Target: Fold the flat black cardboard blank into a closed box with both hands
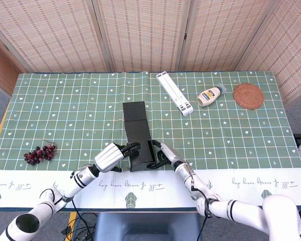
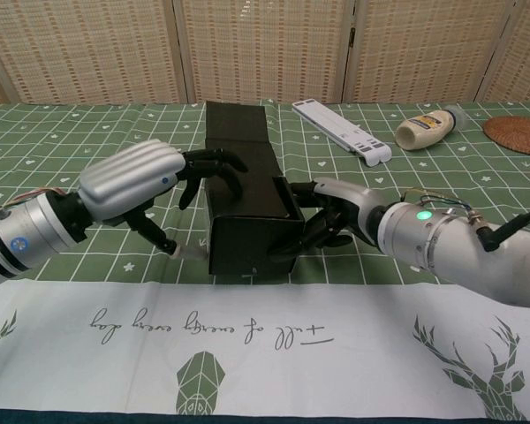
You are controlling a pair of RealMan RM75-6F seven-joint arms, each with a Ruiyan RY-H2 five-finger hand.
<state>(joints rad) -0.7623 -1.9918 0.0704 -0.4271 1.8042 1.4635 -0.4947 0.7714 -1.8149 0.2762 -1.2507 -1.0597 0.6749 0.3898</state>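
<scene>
Between your left hand (image 2: 132,185) and right hand (image 2: 336,216), only the right gripping a wall, the box (image 2: 247,212) looks light, stiff and creasable; grip at the folds.

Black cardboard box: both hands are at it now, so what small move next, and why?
Probably fold the rear lid flap forward with the left hand. The black cardboard box already has its near walls up, held by the right hand alone, while the far panel stands open behind, so the right hand should brace.

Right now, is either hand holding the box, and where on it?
Only the right hand holds the black box at its near end, on the right wall; the left hand's fingers are over the top.
</scene>
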